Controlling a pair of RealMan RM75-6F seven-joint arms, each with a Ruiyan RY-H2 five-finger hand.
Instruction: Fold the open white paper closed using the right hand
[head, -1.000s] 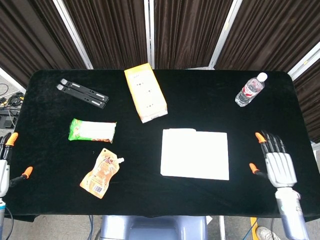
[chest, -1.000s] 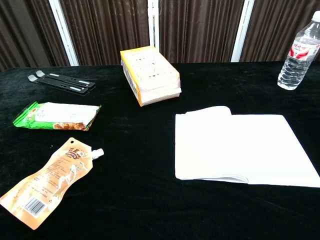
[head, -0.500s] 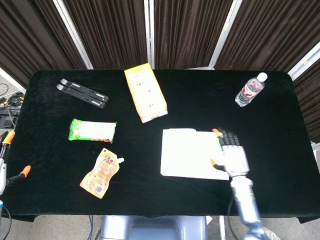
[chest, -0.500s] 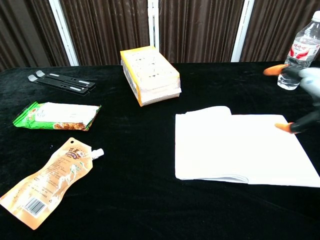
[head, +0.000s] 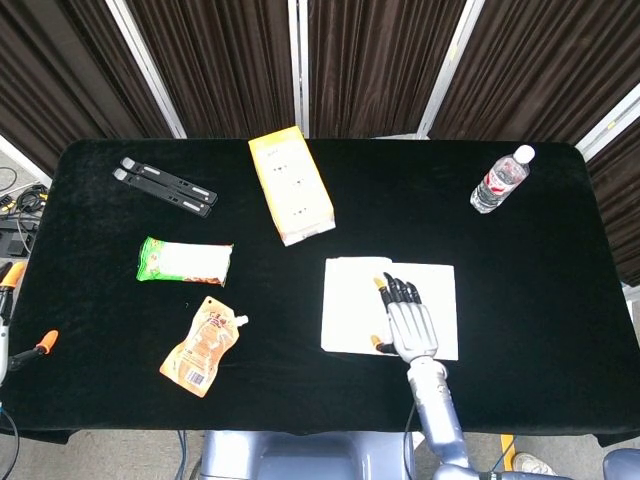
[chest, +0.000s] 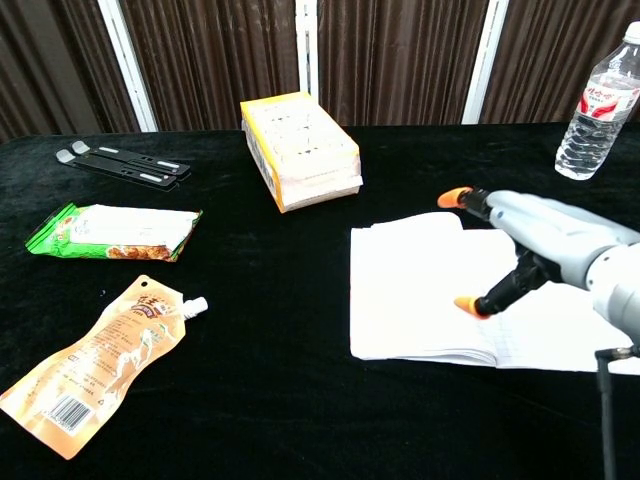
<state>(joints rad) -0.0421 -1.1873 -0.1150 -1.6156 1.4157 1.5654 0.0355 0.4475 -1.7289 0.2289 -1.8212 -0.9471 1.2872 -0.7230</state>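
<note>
Head view: the white paper (head: 355, 305) lies flat on the black-draped bench (head: 520, 300), toward the 5 o'clock part of the surface. The right hand (head: 405, 322) is above the paper's right half, palm down, fingers spread and extended toward 12 o'clock, holding nothing; its forearm leaves the frame at 6 o'clock. Chest view: the same hand (chest: 540, 245) hovers over the sheet (chest: 420, 290), orange-tipped thumb lowered close to the paper near its middle; whether the tip touches cannot be told. The sheet's far-left corner is slightly lifted.

The left hand (head: 12, 320) shows only at the 9 o'clock edge of the head view, off the bench, fingers apart and empty.

Other items, head view: a yellow box (head: 290, 185) at 11 o'clock from the paper; a water bottle (head: 500, 180) at 1 o'clock, well apart; a green snack packet (head: 185, 261) and an orange spouted pouch (head: 205, 345) toward 9 o'clock; 2 black bars (head: 167, 186) at 10 o'clock.
</note>
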